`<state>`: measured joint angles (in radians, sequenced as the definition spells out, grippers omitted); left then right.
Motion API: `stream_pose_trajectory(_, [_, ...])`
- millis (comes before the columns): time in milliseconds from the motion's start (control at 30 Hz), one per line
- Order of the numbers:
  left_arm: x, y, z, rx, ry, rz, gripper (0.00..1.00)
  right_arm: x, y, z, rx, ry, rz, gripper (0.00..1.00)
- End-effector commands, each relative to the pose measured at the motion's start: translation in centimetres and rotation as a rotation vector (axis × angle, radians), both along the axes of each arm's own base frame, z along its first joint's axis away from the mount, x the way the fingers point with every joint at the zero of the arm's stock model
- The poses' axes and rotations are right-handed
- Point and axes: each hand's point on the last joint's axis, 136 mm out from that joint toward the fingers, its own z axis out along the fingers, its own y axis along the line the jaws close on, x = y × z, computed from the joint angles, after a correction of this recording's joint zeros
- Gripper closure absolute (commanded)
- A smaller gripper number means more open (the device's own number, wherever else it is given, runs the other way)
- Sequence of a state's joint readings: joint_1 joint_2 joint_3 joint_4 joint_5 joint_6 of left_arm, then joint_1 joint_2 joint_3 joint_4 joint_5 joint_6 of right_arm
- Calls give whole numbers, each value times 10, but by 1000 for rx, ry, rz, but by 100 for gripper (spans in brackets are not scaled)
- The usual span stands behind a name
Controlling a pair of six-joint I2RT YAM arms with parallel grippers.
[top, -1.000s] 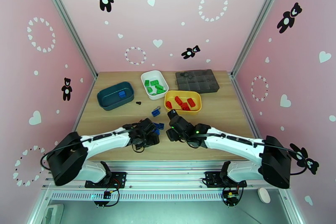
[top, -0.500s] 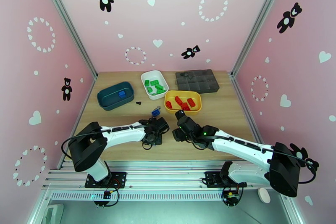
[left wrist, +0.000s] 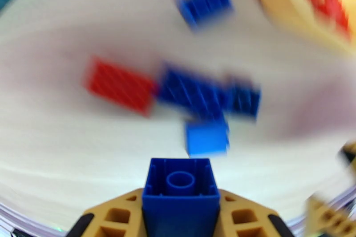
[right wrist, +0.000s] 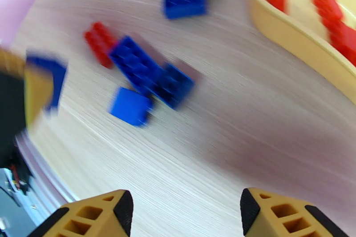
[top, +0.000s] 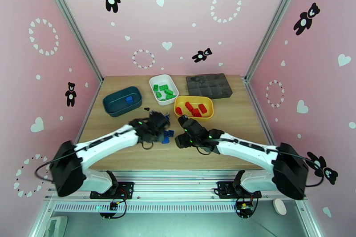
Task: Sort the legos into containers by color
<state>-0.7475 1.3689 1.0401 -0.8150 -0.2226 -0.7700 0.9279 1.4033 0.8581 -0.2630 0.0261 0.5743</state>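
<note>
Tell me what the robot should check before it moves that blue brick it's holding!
1. The held blue brick sits clamped in the left end effector: ok.
2. The teal tray has room, with one sorted blue brick inside: ok.
3. The right end effector is open and empty: ok.
4. The table is sorted: not ok, a red brick and loose blue bricks lie there.
5. Grip firmness: cannot tell.
</note>
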Motion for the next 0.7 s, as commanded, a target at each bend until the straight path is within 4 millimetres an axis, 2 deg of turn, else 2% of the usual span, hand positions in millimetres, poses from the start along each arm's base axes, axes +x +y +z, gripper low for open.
stream_pose_trajectory(0, [35,31,25,-21,-94,56,70,7,53,32,160,-8,81,32])
stream_pose_trajectory(200, [102,96,50,-82,-191,250,68,20,119,50,245,25,172,33])
stream_pose_trajectory(333, [142,139,55,-93,-212,365,68,30,140,53,251,40,190,34])
stream_pose_trajectory(433, [170,169,54,-90,-218,438,68,32,143,57,246,35,191,34])
stream_pose_trajectory(533, [195,194,42,-83,-198,494,68,32,135,59,220,19,181,34])
stream_pose_trajectory(600, [208,207,32,-68,-179,517,64,33,126,61,199,2,167,34])
stream_pose_trajectory(667, [217,216,24,-46,-160,533,53,33,115,61,177,-13,150,34])
